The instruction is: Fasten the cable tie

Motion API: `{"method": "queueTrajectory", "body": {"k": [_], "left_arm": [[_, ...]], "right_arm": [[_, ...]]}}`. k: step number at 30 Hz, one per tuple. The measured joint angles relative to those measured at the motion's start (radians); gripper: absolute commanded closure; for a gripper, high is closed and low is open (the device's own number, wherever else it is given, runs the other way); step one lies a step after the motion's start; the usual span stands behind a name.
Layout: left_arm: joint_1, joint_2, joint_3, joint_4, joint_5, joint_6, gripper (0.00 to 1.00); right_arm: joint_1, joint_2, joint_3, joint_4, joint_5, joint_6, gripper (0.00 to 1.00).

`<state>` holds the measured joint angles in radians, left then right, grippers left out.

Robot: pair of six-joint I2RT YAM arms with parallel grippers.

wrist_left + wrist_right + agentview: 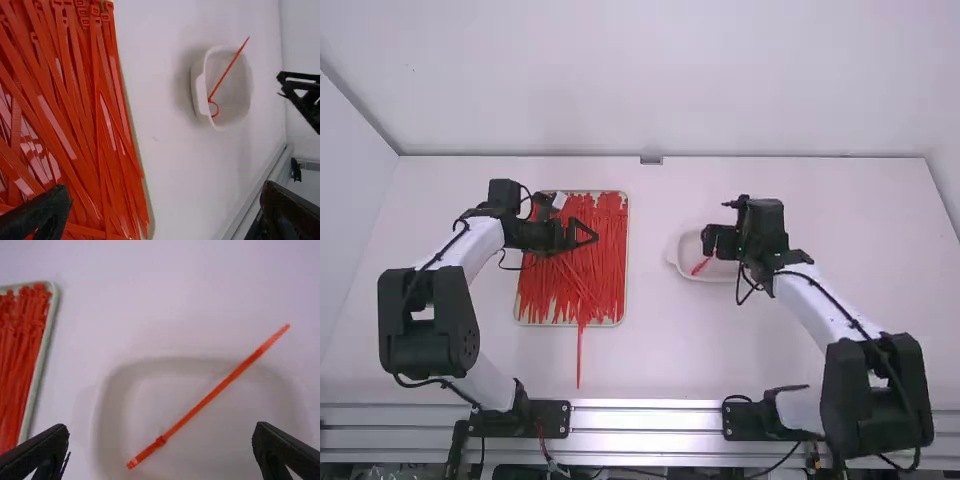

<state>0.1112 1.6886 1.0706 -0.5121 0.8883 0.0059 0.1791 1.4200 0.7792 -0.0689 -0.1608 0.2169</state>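
1. Nearest the lens, the left gripper (164, 192) has its fingers spread wide with nothing between them. It hovers over the heap of orange cable ties (60, 115) on the tray (624, 262).
2. Those ties lie crossed and overlapping. Closing on them would likely pinch two or three at once. It could also lift one and drag its neighbours over the tray's low rim.
3. One stray tie (579, 352) pokes off the tray's near edge onto the counter (800, 190). Any tug on the heap could slide it farther toward the counter's front.
4. The right gripper (160, 432), fingers likewise apart and empty, hangs just above the white bowl (680, 262). The bowl holds a single tie (210, 397); the left wrist view shows a small closed loop at one end of it.
5. That tie's long tail juts past the bowl's rim. A finger brushing it could flick the tie out, and the bowl looks light enough to skid or tip if nudged.
6. Fastening a fresh tie probably needs both grippers. If one grips far from the tip, the thin tail can droop and miss the slot in the head.
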Motion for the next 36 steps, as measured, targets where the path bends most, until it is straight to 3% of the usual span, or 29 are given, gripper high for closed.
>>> {"method": "queueTrajectory", "body": {"k": [19, 36], "left_arm": [[0.000, 0.000, 0.000, 0.047, 0.029, 0.021, 0.01], [-0.004, -0.032, 0.043, 0.060, 0.017, 0.046, 0.04]], "right_arm": [[0.000, -0.277, 0.002, -0.126, 0.009, -0.027, 0.02], [-0.028, -0.293, 0.001, -0.124, 0.058, -0.042, 0.06]]}}
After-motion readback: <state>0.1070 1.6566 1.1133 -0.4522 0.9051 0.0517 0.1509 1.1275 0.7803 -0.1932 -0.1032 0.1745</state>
